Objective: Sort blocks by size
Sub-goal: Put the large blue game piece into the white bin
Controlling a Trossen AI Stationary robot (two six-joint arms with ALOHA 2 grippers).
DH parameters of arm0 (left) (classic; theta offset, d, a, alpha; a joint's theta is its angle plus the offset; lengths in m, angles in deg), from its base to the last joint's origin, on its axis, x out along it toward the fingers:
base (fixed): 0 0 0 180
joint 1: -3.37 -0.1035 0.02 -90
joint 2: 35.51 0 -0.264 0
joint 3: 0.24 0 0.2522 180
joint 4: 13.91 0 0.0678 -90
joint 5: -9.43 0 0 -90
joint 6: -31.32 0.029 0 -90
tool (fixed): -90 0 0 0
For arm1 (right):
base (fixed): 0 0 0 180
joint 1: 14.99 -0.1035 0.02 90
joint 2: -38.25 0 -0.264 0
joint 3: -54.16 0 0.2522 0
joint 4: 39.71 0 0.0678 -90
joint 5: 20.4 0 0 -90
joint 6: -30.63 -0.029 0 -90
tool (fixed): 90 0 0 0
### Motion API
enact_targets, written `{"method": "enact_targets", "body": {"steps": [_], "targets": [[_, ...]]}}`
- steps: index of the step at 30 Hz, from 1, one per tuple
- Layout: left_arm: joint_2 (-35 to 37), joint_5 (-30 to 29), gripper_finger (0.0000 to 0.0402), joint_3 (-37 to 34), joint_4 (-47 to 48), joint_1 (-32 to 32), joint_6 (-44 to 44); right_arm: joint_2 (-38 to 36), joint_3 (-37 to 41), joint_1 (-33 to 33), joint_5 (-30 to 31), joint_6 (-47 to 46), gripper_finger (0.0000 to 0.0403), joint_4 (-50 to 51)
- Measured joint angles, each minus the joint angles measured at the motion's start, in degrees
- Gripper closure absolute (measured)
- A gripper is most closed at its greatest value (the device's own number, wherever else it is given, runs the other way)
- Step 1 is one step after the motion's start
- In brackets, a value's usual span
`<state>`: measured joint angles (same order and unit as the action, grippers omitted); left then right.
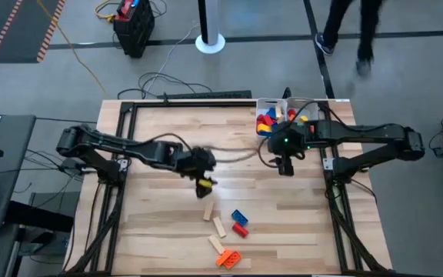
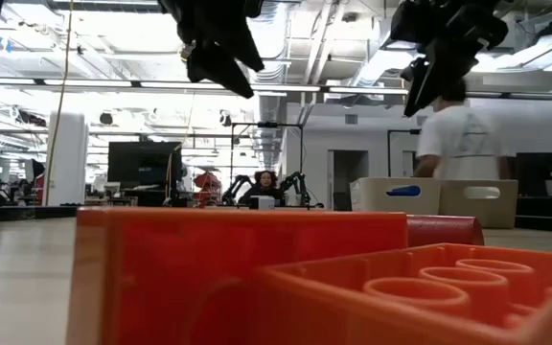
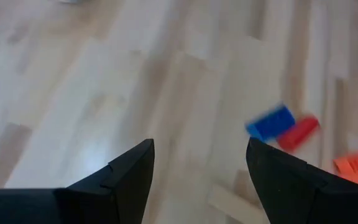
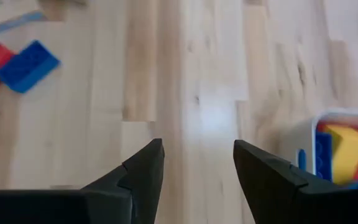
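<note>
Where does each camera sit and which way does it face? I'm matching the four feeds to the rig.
High view: above the table, straight down; both arms, left gripper, right gripper, white tray.
Low view: table-top height, level across an orange brick into the room; both grippers hang from above.
Left wrist view: down past its open fingers at bare wood.
Right wrist view: likewise, open fingers.
Shared: both wrist views show the blue brick and red brick.

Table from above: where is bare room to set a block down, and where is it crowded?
Bare wood lies along the table's left side, below the left end effector, and right of the loose blocks. Crowded: that cluster at the near middle edge, and the white tray of bricks at the far right, beside the right end effector.
</note>
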<state>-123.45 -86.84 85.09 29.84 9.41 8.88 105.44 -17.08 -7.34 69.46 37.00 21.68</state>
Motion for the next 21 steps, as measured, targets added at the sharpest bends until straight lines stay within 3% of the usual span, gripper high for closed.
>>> {"method": "enact_targets", "body": {"steps": [6,9,15,21], "targets": [[-6.63,11.79,0.0157,0.04,-4.32,0.98,2.97,-3.15,0.02,-0.03,0.10,-9.94,0.0197,5.55],[-9.99,14.61,0.0157,0.02,-7.60,1.24,6.54,-5.18,0.02,-0.05,0.38,-16.32,0.0205,7.85],[-13.80,21.19,0.0157,0.02,-11.88,0.49,18.81,-9.59,0.02,-1.52,3.90,-30.90,0.0218,13.84],[-14.43,25.33,0.0157,0.02,-15.80,-0.04,35.01,-11.38,0.02,-7.72,10.96,-47.12,0.0226,20.35]]}}
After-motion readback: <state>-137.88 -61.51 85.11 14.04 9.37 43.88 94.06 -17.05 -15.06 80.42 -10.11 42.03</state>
